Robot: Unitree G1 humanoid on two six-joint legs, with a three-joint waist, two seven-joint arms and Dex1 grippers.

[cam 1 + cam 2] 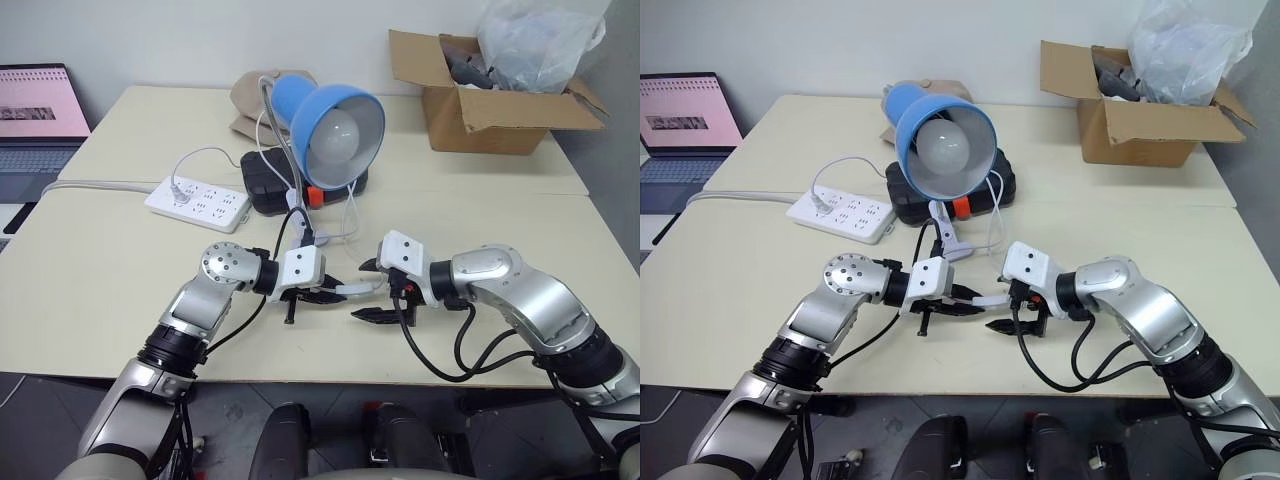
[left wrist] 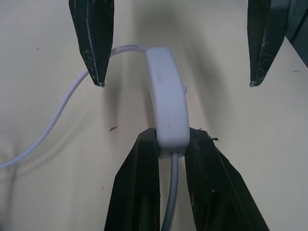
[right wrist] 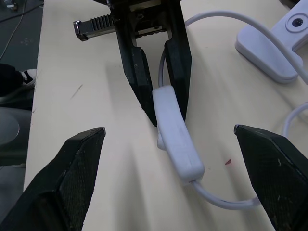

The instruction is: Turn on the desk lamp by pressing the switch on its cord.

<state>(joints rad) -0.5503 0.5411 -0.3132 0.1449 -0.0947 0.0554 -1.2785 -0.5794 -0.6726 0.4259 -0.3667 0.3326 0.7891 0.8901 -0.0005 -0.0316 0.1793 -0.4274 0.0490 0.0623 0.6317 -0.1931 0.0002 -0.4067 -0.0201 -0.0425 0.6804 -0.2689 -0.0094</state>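
Above the table's front edge, the left gripper [image 3: 161,91] clamps one end of the switch [image 3: 177,138] to steady it, its cord [image 2: 57,113] trailing free, while the right gripper [image 1: 368,290], jaws spread wide, faces it, apparently to press the rocker and light the desk lamp [image 1: 335,120].

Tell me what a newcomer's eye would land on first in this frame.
First, the two claws meeting near the front edge of the table: the left claw is shut on one end of the white switch, while the right claw faces it wide open, one finger on each side of the switch's free end. Next, the desk lamp just behind them, its blue shade and unlit bulb tipped toward the camera.
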